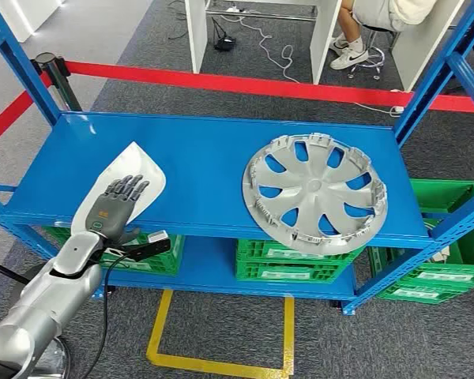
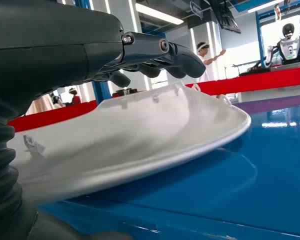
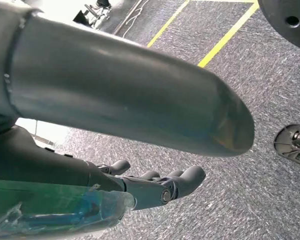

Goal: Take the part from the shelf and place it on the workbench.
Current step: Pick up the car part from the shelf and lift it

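On the blue shelf (image 1: pixel 211 170), near its left front edge, a white curved part (image 1: pixel 144 170) is lying, and the left hand (image 1: pixel 116 201) is reaching flat over it. From the left wrist view, the fingers (image 2: pixel 167 50) are stretching out above the part's upper face, and the thumb is sitting low at the shelf edge, so nothing is being grasped yet. A silver hubcap (image 1: pixel 314 192) is lying well apart to the right, overhanging the front edge. The right hand (image 3: pixel 156 185) is hanging over grey carpet, fingers loosely curled and holding nothing. My judgement: the part's smooth, thin, shallow shape is offering little purchase, so a closing hand risks pushing it along the slick shelf or letting it slip off the edge.
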